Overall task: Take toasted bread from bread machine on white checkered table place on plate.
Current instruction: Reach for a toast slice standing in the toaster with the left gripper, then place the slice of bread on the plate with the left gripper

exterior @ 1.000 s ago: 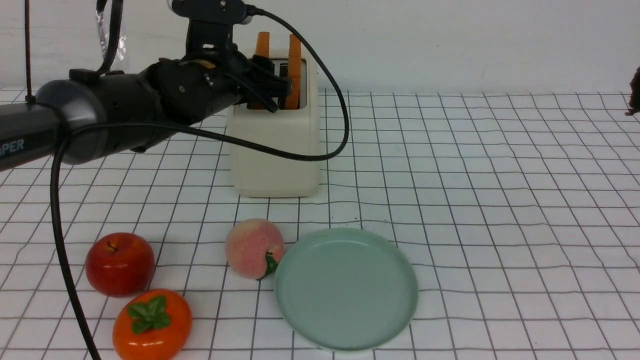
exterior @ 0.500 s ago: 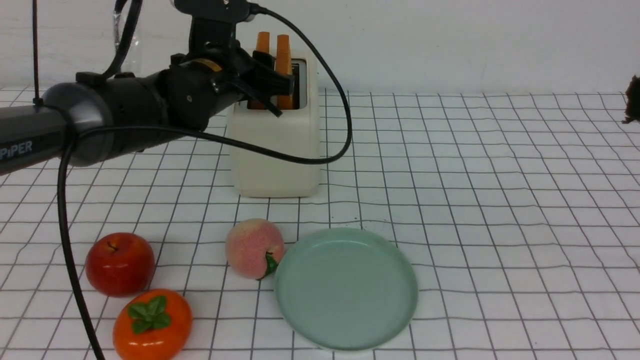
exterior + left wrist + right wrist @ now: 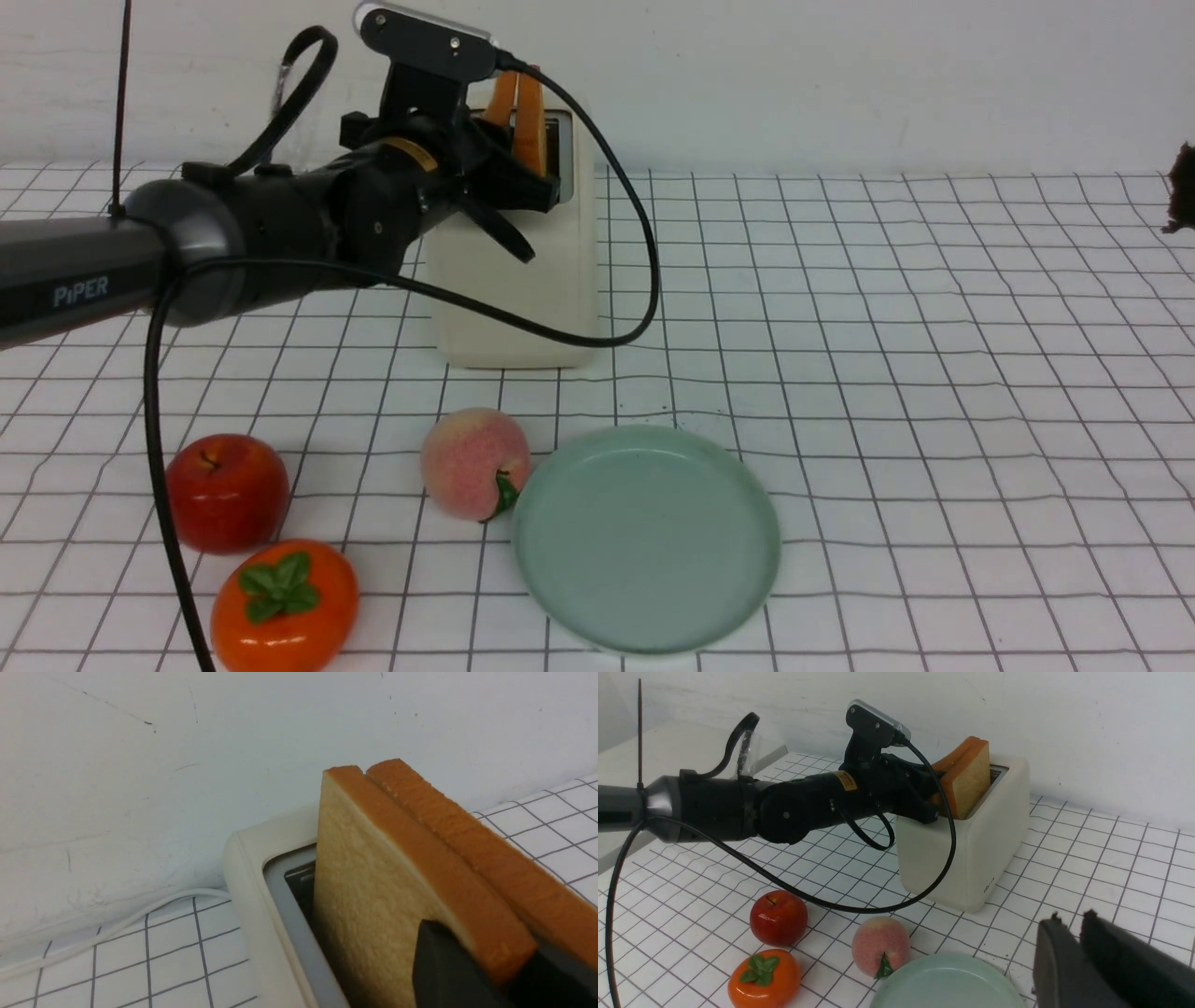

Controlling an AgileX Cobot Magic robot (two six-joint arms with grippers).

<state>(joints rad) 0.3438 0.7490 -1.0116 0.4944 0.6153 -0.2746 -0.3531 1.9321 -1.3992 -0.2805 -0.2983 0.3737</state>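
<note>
Two slices of toasted bread (image 3: pixel 530 121) stand pressed together and tilted, sticking up out of the cream bread machine (image 3: pixel 513 299) at the back of the white checkered table (image 3: pixel 934 373). My left gripper (image 3: pixel 532 187) is shut on the toasted bread (image 3: pixel 373 896); one dark finger (image 3: pixel 444 961) lies on the near slice's face. From the right wrist the slices (image 3: pixel 969 779) lean out of the bread machine (image 3: pixel 980 849). The mint-green plate (image 3: pixel 646 537) sits bare at the front. My right gripper (image 3: pixel 1071 917) hangs shut and holds nothing, high above the table.
A peach (image 3: pixel 474 462) touches the plate's left rim. A red apple (image 3: pixel 227 490) and an orange persimmon (image 3: pixel 283 602) lie front left. The left arm's black cable (image 3: pixel 644 280) loops past the bread machine's right side. A white cord (image 3: pixel 117 928) runs behind it.
My left gripper has closed, pushing the two separate slices together. The arm has turned a little and the slices now lean to one side.
</note>
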